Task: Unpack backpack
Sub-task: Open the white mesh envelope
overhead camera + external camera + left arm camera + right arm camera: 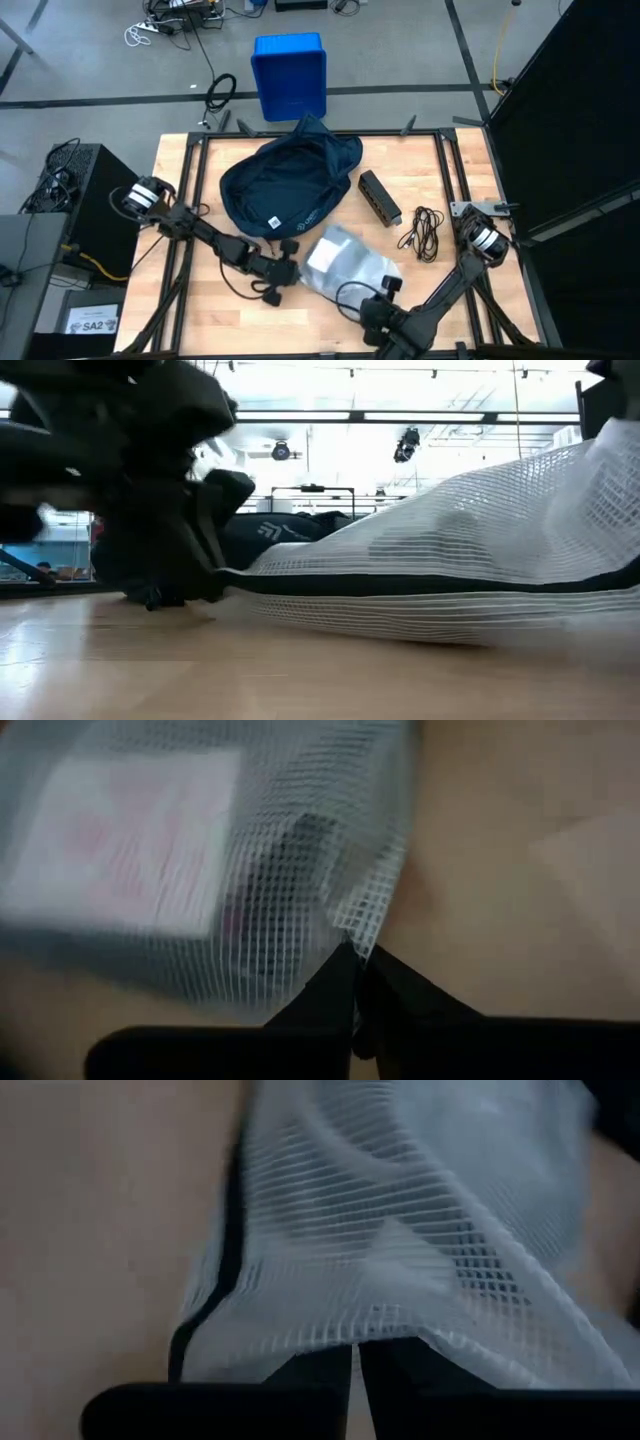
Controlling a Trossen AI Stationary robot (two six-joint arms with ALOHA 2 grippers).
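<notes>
floor: grey, cables | blue bin | ceiling lights: bright strips

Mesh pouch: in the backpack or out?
Out: the mesh pouch is held over the table beside the backpack.

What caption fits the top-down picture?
Both grippers, left and right, pinch a mesh pouch beside the backpack.

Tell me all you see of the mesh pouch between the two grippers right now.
The mesh pouch is a translucent white bag of gridded plastic mesh with a dark edge band and a pale rectangular item showing through it. It is held up over the wooden table, just in front of the navy backpack. The left gripper is shut on one corner; the right gripper is shut on the opposite edge.
</notes>
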